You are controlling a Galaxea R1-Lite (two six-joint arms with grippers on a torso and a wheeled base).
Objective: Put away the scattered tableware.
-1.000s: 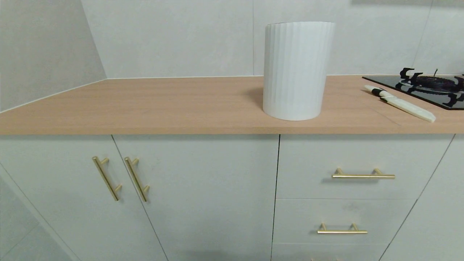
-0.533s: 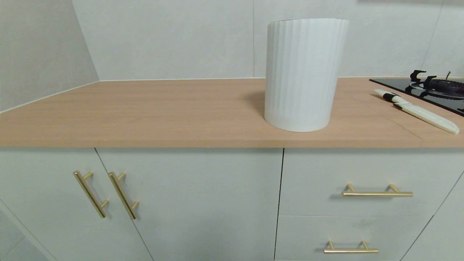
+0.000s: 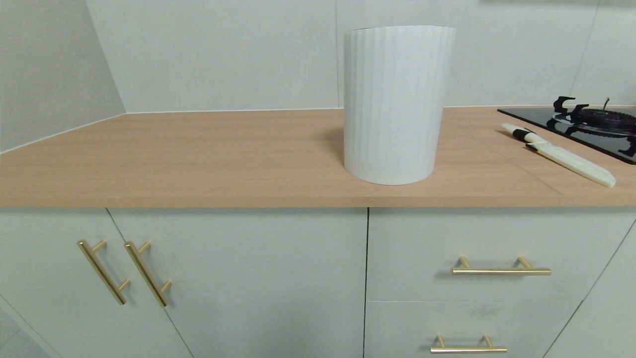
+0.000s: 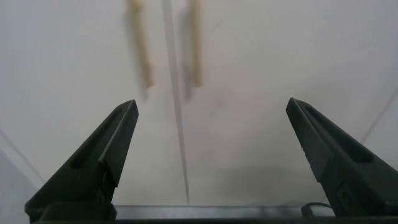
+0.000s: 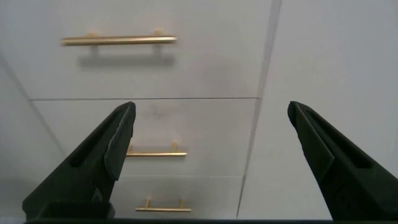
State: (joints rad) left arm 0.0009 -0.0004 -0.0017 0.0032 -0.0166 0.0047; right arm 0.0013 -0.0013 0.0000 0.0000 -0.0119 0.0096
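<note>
A tall white ribbed holder stands on the wooden counter, near its front edge. To its right lies a white knife with a black band on the handle, close to the hob. My left gripper is open, facing the cabinet doors below the counter. My right gripper is open too, facing the drawer fronts. Nothing is between either pair of fingers.
A black gas hob sits at the counter's far right. Below are two cabinet doors with gold handles and drawers with gold bar handles. Tiled walls close the back and left. The counter's left half is bare wood.
The whole head view has shifted: the camera came closer to the counter, then turned slightly, so the holder and knife sit lower and more to the left. Nothing on the counter moved.
</note>
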